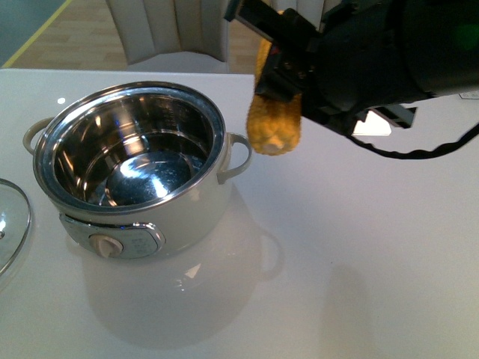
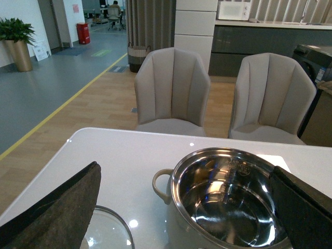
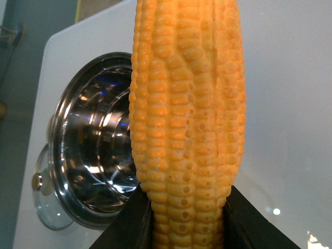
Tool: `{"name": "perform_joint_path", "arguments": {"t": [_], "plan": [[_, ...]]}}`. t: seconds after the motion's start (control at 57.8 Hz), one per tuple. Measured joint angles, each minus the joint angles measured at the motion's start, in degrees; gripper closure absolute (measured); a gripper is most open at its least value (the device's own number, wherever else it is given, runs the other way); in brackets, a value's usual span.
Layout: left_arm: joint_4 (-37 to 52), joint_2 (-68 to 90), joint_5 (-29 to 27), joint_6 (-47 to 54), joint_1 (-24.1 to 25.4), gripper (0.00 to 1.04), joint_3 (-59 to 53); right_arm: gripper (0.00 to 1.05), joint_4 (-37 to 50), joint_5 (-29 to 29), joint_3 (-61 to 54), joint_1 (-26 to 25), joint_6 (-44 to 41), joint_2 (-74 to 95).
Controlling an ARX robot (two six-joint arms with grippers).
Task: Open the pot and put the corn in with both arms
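One corn (image 1: 275,123), long axis near-upright, pinched in your right tool (image 1: 283,75), hangs just right of open pot (image 1: 194,217). Left tool (image 2: 184,171) spread, empty. You likely carry leftward, then lower.

You have a glossy white table (image 1: 359,247) carrying 2 things. The pot (image 1: 187,217) stands upright on its left part, uncovered, with the dial panel facing the robot. The glass lid (image 1: 9,224) lies flat just beside the pot, on its left, partly out of the front view.
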Motion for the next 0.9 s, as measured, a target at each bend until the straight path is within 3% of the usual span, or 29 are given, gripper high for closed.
{"name": "perform_joint_path", "arguments": {"t": [0.38,0.899], "plan": [[0.0,0.0,0.0,0.0,0.0,0.07,0.0,0.82,2.38,-5.29,8.26,5.29,10.49,7.74],[0.0,0.0,0.0,0.0,0.0,0.07,0.0,0.82,-0.74,-5.75,18.32,8.79,13.64,16.57]]}}
